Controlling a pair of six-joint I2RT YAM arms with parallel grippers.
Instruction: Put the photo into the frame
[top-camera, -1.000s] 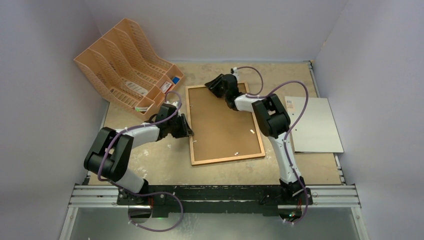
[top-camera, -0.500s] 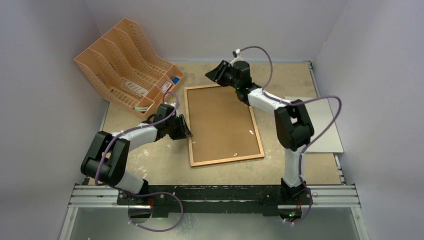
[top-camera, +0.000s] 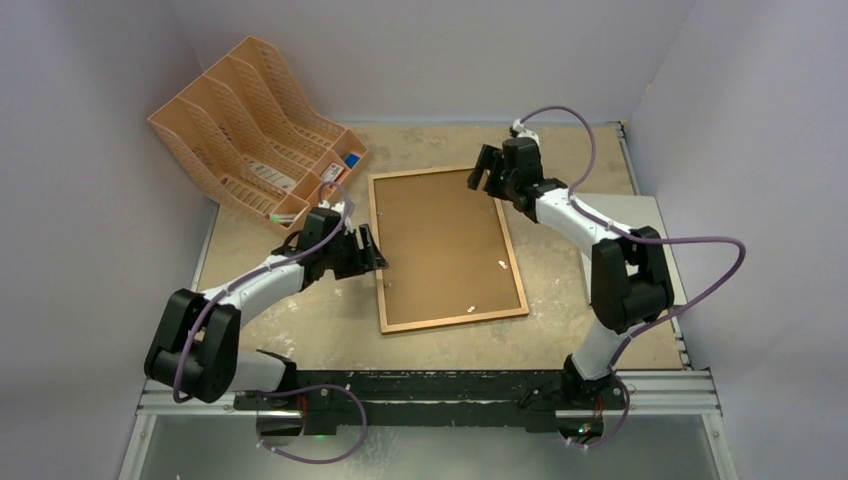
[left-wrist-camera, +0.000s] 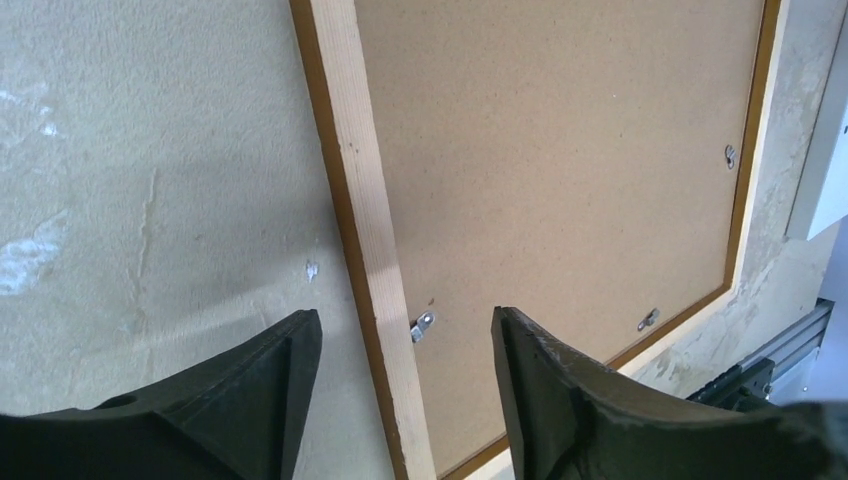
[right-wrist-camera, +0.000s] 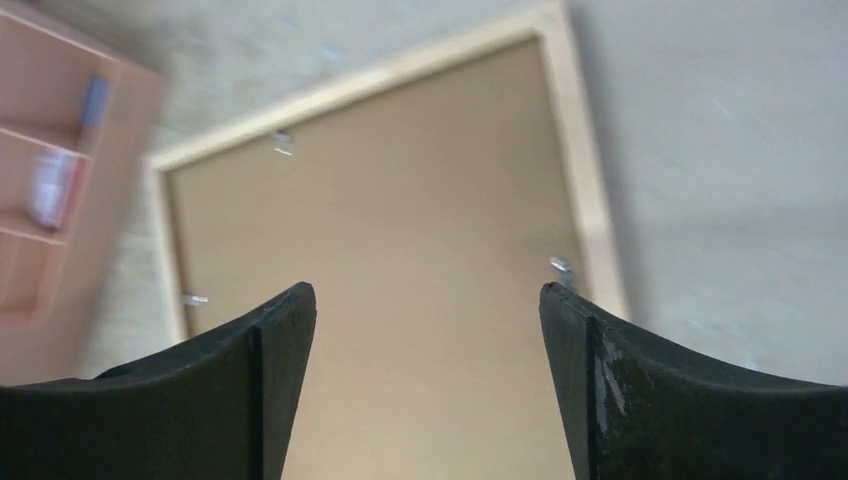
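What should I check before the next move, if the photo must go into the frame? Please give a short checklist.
1. The left tool open and empty: ok, jaws apart over the left rail of the frame.
2. The right tool open and empty: ok, above the far right corner.
3. The frame lying flat, back side up: ok.
4. The backing panel out of the frame: not ok, it sits inside.
5. The photo in sight: cannot tell, no view shows it.
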